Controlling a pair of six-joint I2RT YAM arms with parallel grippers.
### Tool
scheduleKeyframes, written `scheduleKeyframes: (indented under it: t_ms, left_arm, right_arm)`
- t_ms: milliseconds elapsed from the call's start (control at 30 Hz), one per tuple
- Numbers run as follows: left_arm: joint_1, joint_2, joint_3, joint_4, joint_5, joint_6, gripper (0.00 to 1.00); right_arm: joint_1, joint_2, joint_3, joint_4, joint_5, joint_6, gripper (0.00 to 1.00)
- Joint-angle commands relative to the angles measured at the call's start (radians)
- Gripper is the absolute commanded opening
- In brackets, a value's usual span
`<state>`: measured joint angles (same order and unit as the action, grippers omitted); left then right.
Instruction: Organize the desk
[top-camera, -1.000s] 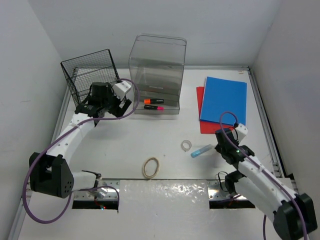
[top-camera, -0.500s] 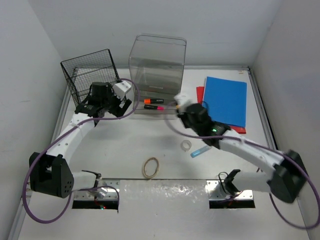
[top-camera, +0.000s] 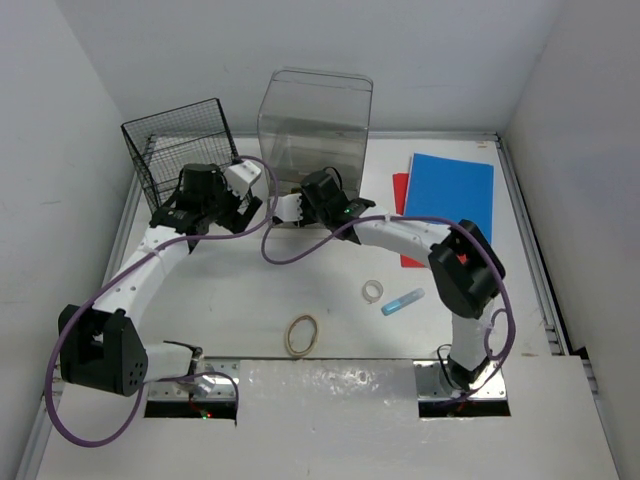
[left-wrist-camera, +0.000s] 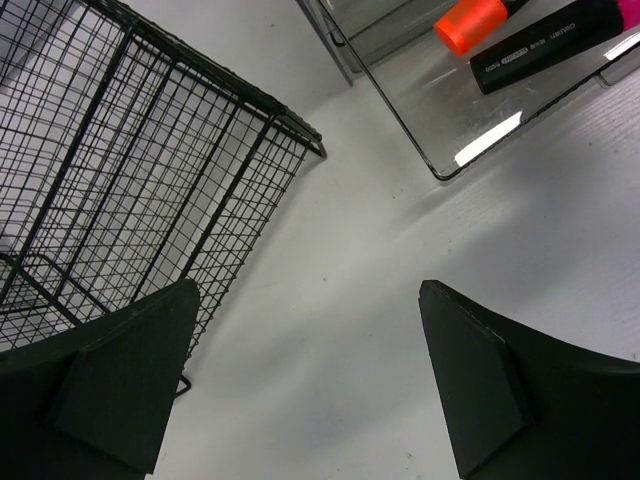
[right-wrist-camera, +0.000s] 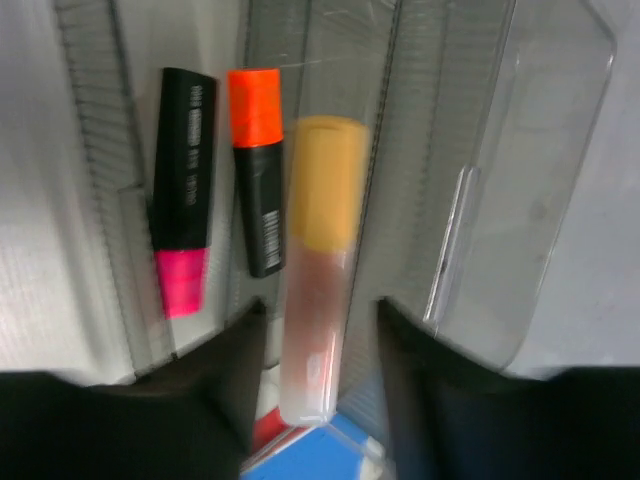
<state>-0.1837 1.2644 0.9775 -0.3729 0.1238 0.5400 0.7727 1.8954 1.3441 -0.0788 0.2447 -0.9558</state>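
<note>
- Nearest the arm bases, a tan rubber band (top-camera: 302, 334) lies flat on the white desk (top-camera: 250, 290), which spreads under everything here.
- Just beyond it sits a small roll of clear tape (top-camera: 372, 291), and a blue tube (top-camera: 402, 301) lies close beside the roll without touching it.
- Mid-desk on the left, the left end effector (left-wrist-camera: 308, 300) hangs over bare desk with its fingers (left-wrist-camera: 120, 385) spread wide and nothing between them.
- The black wire basket (left-wrist-camera: 120, 170) stands just beside that end effector, on its left in the wrist view.
- The right arm stretches across to the clear drawer box (top-camera: 315, 130), and the right end effector (right-wrist-camera: 320, 310) is over its pulled-out drawer.
- Its fingers (right-wrist-camera: 235, 385) are set narrow, and a yellow-capped tube (right-wrist-camera: 318, 270) is loose between them; the wrist view is blurred.
- In the drawer, an orange-capped highlighter (right-wrist-camera: 258, 170) and a pink-capped highlighter (right-wrist-camera: 180, 190) lie side by side, just left of the tube.
- Far right, a blue folder (top-camera: 448, 200) lies on top of a red folder (top-camera: 401, 188).
</note>
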Motion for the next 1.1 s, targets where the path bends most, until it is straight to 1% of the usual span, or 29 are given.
scheduleKeyframes:
  t_ms: [0, 33, 100, 133, 200, 267, 300, 333, 367, 400, 433, 467, 500, 567, 600, 667, 700, 733, 767, 800, 833, 867, 900, 967, 1000, 1067]
  left_arm:
    - [0.009, -0.011, -0.003, 0.049, -0.013, -0.018, 0.91]
    - [0.009, -0.011, -0.003, 0.048, -0.012, -0.018, 0.91]
    - [0.009, -0.01, -0.007, 0.049, -0.007, -0.017, 0.91]
    - [0.009, -0.008, -0.008, 0.049, -0.007, -0.015, 0.91]
    - [0.009, -0.01, -0.008, 0.049, -0.007, -0.014, 0.91]
    - [0.009, -0.007, -0.008, 0.048, -0.004, -0.014, 0.91]
    - [0.009, -0.008, -0.008, 0.048, -0.003, -0.014, 0.91]
    - [0.009, -0.008, -0.01, 0.049, -0.001, -0.014, 0.91]
    - [0.009, -0.007, -0.008, 0.049, 0.002, -0.014, 0.91]
    - [0.009, -0.008, -0.008, 0.046, 0.007, -0.014, 0.91]
    - [0.009, -0.008, -0.007, 0.046, 0.01, -0.014, 0.91]
    - [0.009, -0.008, -0.005, 0.045, 0.013, -0.014, 0.91]
    - [0.009, -0.007, -0.005, 0.045, 0.019, -0.014, 0.91]
    - [0.009, -0.005, -0.003, 0.043, 0.025, -0.012, 0.91]
    - [0.009, -0.003, -0.003, 0.042, 0.033, -0.011, 0.91]
    - [0.009, -0.003, -0.002, 0.038, 0.039, -0.011, 0.91]
    - [0.009, -0.005, -0.003, 0.037, 0.051, -0.011, 0.91]
    - [0.009, -0.003, -0.002, 0.037, 0.059, -0.011, 0.9]
    - [0.009, -0.002, -0.003, 0.037, 0.072, -0.011, 0.91]
    - [0.009, -0.002, -0.005, 0.037, 0.079, -0.011, 0.91]
    - [0.009, -0.005, -0.007, 0.037, 0.082, -0.011, 0.91]
    - [0.009, -0.007, -0.008, 0.037, 0.082, -0.009, 0.91]
    - [0.009, -0.013, -0.01, 0.037, 0.07, -0.009, 0.91]
    - [0.009, -0.025, -0.019, 0.038, 0.057, -0.006, 0.91]
    - [0.009, -0.033, -0.023, 0.042, 0.053, 0.0, 0.91]
    - [0.009, -0.045, -0.026, 0.043, 0.056, 0.005, 0.91]
  right_arm:
    - [-0.021, 0.031, 0.113, 0.002, -0.019, -0.089, 0.51]
    - [-0.032, 0.039, 0.133, 0.016, -0.018, -0.081, 0.54]
    - [-0.036, 0.051, 0.145, 0.039, 0.002, -0.052, 0.66]
    - [-0.035, 0.047, 0.148, 0.04, 0.013, -0.043, 0.8]
    - [-0.033, 0.022, 0.138, 0.045, 0.01, -0.02, 0.87]
    - [-0.03, -0.06, 0.092, 0.073, 0.002, 0.037, 0.9]
    - [-0.03, -0.097, 0.073, 0.073, -0.005, 0.093, 0.9]
    - [-0.03, -0.186, 0.035, 0.074, -0.016, 0.136, 0.91]
    - [-0.03, -0.234, 0.015, 0.062, -0.045, 0.181, 0.96]
    - [-0.03, -0.278, 0.0, 0.022, -0.067, 0.233, 0.98]
    - [-0.042, -0.358, -0.037, -0.078, -0.097, 0.32, 0.99]
    - [-0.047, -0.39, -0.065, -0.123, -0.137, 0.36, 0.99]
    - [-0.049, -0.416, -0.139, -0.201, -0.151, 0.417, 0.99]
    - [-0.053, -0.488, -0.241, -0.237, -0.165, 0.459, 0.99]
    - [-0.058, -0.507, -0.344, -0.248, -0.139, 0.503, 0.99]
    - [-0.067, -0.545, -0.426, -0.283, -0.134, 0.525, 0.99]
    - [-0.085, -0.556, -0.503, -0.323, -0.195, 0.5, 0.99]
    - [-0.095, -0.565, -0.546, -0.364, -0.25, 0.441, 0.99]
    - [-0.095, -0.585, -0.636, -0.447, -0.322, 0.205, 0.99]
    - [-0.095, -0.591, -0.672, -0.463, -0.388, 0.09, 0.99]
    - [-0.096, -0.596, -0.695, -0.426, -0.372, 0.054, 0.99]
    - [-0.105, -0.593, -0.706, -0.371, -0.342, 0.06, 0.99]
    - [-0.156, -0.575, -0.692, -0.304, -0.337, 0.072, 0.99]
    - [-0.185, -0.547, -0.654, -0.34, -0.358, 0.06, 0.99]
    - [-0.187, -0.523, -0.637, -0.401, -0.358, 0.037, 0.99]
    - [-0.188, -0.507, -0.652, -0.427, -0.349, 0.041, 0.99]
